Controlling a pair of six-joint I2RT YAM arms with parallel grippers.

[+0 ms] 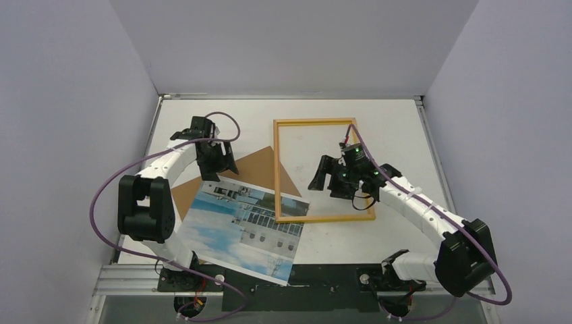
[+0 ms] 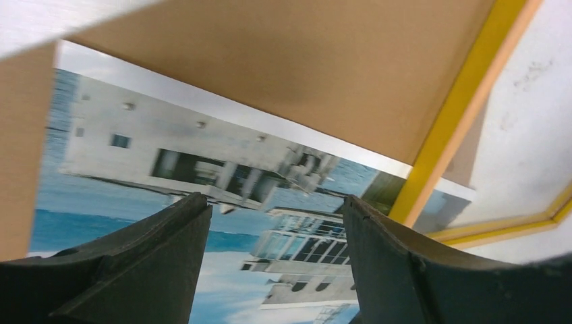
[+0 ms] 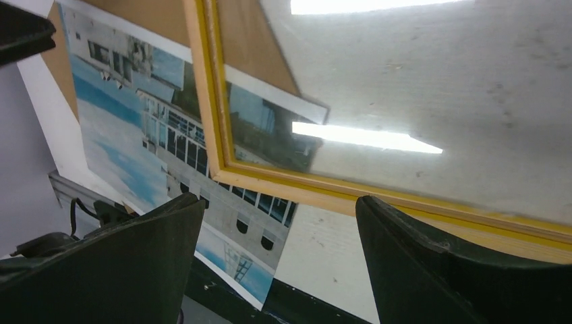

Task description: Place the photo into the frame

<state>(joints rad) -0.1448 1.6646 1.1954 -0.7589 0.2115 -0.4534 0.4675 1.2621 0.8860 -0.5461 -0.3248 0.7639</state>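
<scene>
Left arm (image 1: 158, 165) rises from its base at the near-left corner of the table (image 1: 398, 135), elbow folded out toward the left edge, forearm arcing up and inward. The wrist tips over and the left gripper (image 1: 222, 167) points down at the surface, jaws apart, nothing between the fingers (image 2: 168, 256). Right arm (image 1: 418, 206) comes off the near-right corner, elbow low by the near edge, forearm running diagonally toward the table's middle. The right gripper (image 1: 327, 182) angles down and leftward, jaws spread wide, fingers (image 3: 135, 263) empty.

Your top camera looks down over the whole tabletop (image 1: 378, 115); both wrist cameras sit close and low, sharing the photo (image 2: 135, 142) and frame (image 2: 465, 101).
</scene>
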